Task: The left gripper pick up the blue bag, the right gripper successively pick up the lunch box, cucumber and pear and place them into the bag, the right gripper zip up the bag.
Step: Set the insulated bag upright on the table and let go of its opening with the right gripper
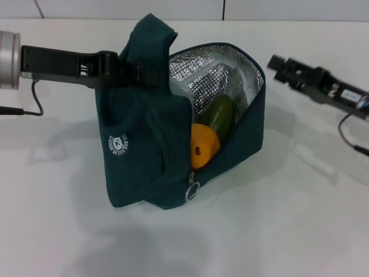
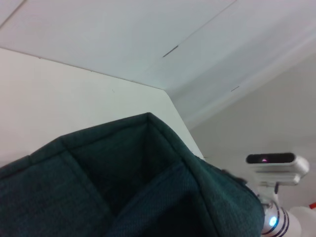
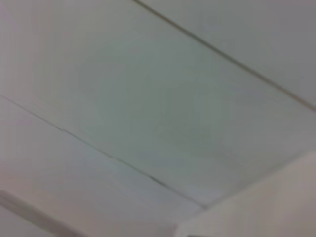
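The blue bag (image 1: pixel 155 144) stands open on the white counter (image 1: pixel 288 219), the left hand (image 1: pixel 135 72) clamped on its handle. Cucumber (image 1: pixel 219 115) and pear (image 1: pixel 203 145) sit inside. The right hand (image 1: pixel 275 62), which is empty but whose opening cannot be told, hovers well apart; it should descend squarely onto the zipper ring (image 1: pixel 192 190). Pale wall panels lie behind.

A plain white table (image 1: pixel 277 231) is filling most of the head view, with soft shadows lying across it. At its far edge a pale wall (image 1: pixel 115 7) is rising, crossed by thin panel seams. The wrist views are showing white panelled surfaces (image 3: pixel 158 98) with thin dark joints.
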You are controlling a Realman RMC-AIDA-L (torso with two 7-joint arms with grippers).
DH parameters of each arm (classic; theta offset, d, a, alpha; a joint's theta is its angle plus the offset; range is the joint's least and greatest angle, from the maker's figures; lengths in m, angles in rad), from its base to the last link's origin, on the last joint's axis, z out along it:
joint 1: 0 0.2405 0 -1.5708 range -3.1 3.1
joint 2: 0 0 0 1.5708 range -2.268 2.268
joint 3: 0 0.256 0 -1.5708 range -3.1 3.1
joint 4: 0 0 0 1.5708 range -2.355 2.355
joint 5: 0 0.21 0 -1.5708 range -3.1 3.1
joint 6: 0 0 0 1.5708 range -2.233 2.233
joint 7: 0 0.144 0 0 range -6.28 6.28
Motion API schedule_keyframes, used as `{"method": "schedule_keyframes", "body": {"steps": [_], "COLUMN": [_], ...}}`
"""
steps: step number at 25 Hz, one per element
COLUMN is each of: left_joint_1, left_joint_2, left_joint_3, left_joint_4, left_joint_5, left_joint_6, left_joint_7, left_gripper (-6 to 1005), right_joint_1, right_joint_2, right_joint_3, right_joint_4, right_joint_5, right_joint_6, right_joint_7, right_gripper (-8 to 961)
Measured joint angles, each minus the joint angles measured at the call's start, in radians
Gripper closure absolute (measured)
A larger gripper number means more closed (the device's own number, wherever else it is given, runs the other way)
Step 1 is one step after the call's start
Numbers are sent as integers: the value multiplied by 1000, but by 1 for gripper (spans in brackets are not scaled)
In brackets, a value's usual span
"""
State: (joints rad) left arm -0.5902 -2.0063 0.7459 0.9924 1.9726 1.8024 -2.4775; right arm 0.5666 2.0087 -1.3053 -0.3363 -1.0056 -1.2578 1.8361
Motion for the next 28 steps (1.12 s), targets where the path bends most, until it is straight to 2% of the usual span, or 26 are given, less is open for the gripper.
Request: {"method": "schedule_keyframes", "body": {"steps": [7,14,22,28], "left_joint_1": [0,0,0,0], "left_joint_2": [0,-2,-5,-5], "left_joint_3": [1,1,1,1], "left_joint_4": [0,0,0,0], "left_joint_5": [0,-1,-2,-2], "left_joint_6": [-1,-2,-1,0], "left_joint_7": [2,5,6,6], "left_gripper": [956,956,955,955], "right_joint_1": [82,102,103,78], "right_joint_2": [15,13,6,10], "right_joint_3": [-35,-100,-135,-129], "right_joint_4": [87,85,74,39], "right_joint_5": [-21,-22,-46,-44], "right_joint_6": [11,23,21,14], "right_joint_7": [40,60,39,0], "right_gripper": [295,300,416,670]}}
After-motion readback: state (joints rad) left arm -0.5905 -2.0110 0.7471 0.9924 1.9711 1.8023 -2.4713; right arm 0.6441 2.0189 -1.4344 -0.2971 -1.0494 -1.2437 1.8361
